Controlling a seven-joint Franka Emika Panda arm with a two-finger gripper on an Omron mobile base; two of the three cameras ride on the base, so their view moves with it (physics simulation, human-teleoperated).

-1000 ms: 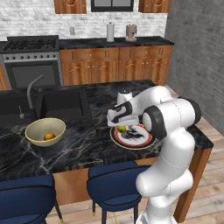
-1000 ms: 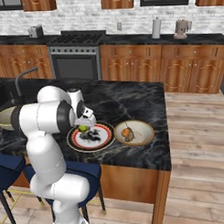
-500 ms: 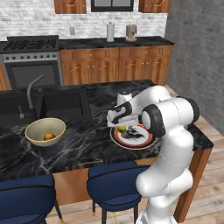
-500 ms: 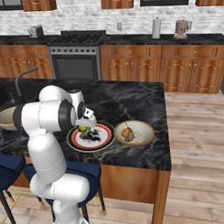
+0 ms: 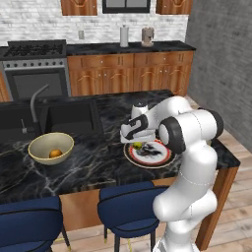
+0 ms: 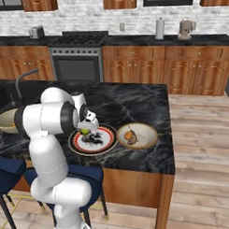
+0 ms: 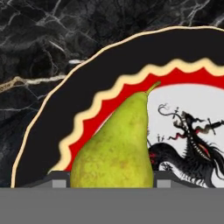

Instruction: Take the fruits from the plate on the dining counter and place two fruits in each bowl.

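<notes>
One fruit, a yellow-green pear (image 7: 114, 144), lies on the plate (image 7: 57, 113) straight ahead of my tool (image 7: 109, 183), wide end nearest it and between its tips, long axis running away from the tool with the stem pointing off slightly to one side. I can't tell whether the tool, partly closed around that wide end, has a firm hold on the pear. The bowls on the worktop (image 5: 98, 162) hold fruit, the deep bowl (image 5: 51, 148), with one, well off to one side of the tool and the shallow bowl (image 6: 136, 135), with two, near on the other side.
</notes>
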